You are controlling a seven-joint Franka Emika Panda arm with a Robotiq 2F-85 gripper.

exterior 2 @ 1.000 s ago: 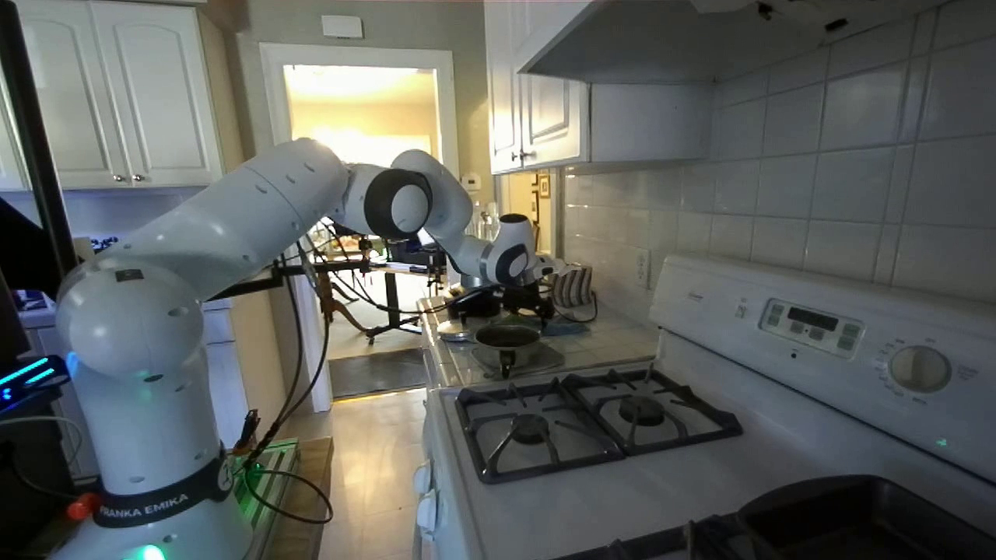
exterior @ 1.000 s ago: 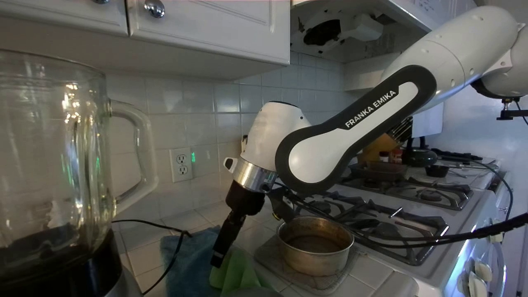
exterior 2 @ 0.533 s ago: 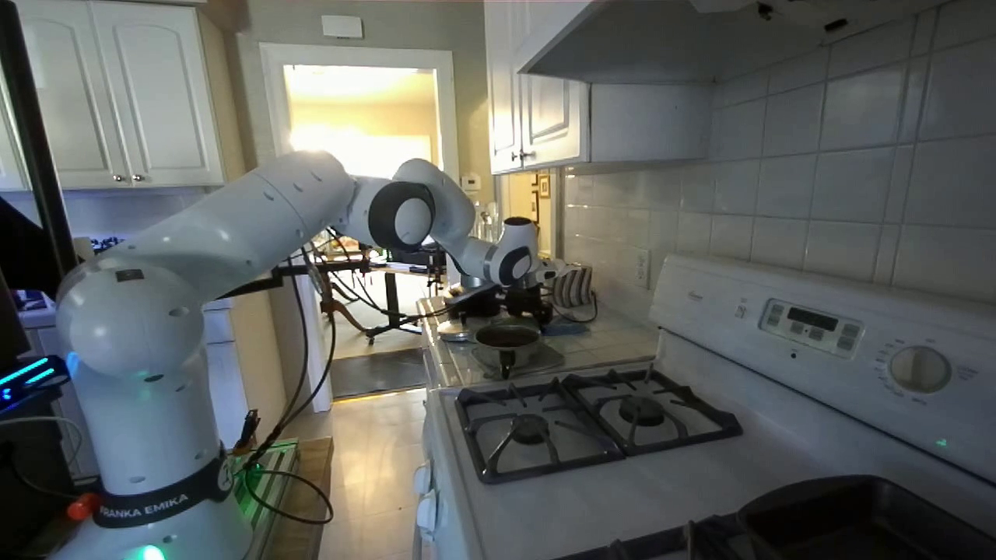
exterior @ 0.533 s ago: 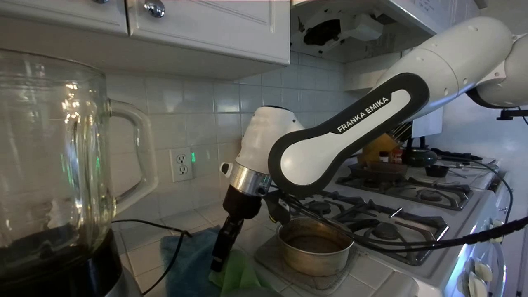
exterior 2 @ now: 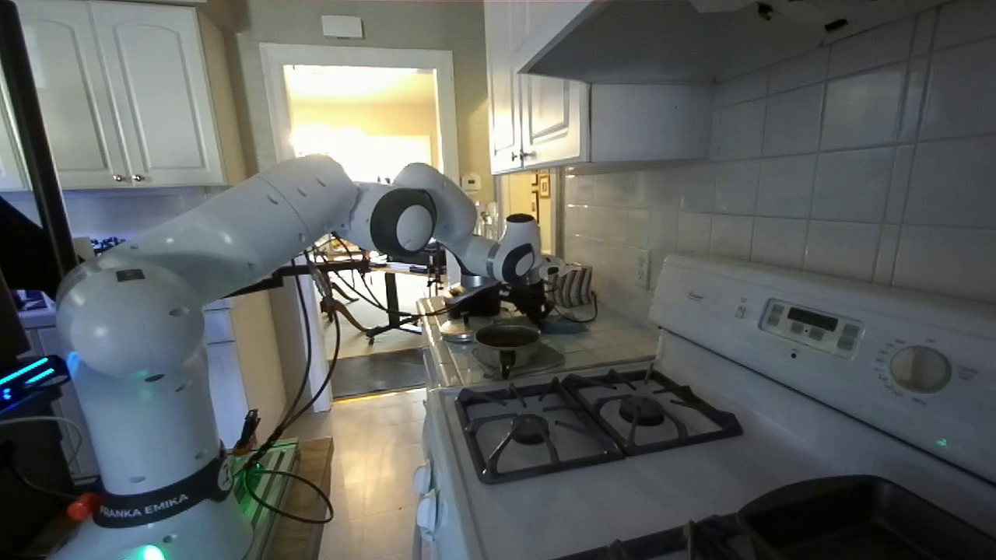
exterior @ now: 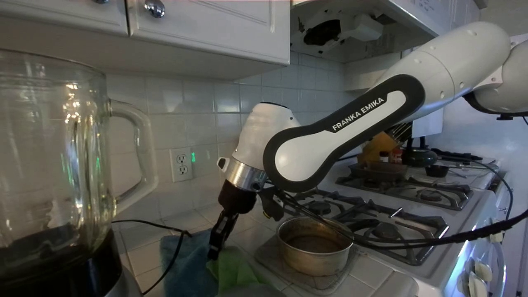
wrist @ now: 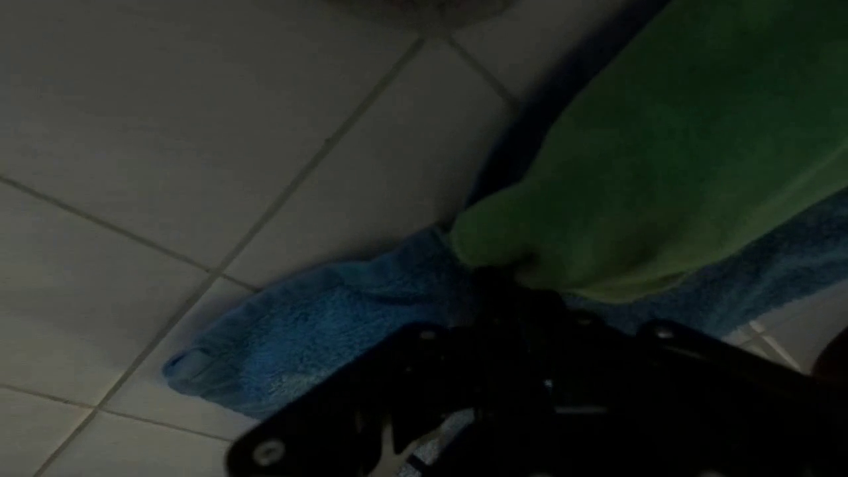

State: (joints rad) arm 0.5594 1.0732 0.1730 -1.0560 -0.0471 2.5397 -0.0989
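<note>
My gripper (exterior: 213, 256) reaches down to a green cloth (exterior: 235, 270) on the counter, and its dark fingers look closed together on the cloth's near edge. In the wrist view the picture is very dark. There the gripper (wrist: 519, 285) has its fingertips against a bunched, creased corner of the green cloth (wrist: 662, 172). A blue towel (wrist: 318, 331) lies under the green cloth and spreads to both sides of the fingers. The same towel (exterior: 183, 260) shows on the white tiles in an exterior view. The fabric between the fingertips is mostly hidden.
A metal pot (exterior: 317, 255) stands on a mat (exterior: 267, 258) beside the cloth. A glass blender jug (exterior: 49, 144) and its black cord (exterior: 173, 258) are close by. Cabinets (exterior: 206, 33) overhang the counter. Stove grates (exterior 2: 537, 435) lie beyond the pot.
The fingers have closed, and the gripper has shifted a little left in an exterior view. The green cloth's edge has been drawn left along with the fingertips. The forearm has lowered slightly.
</note>
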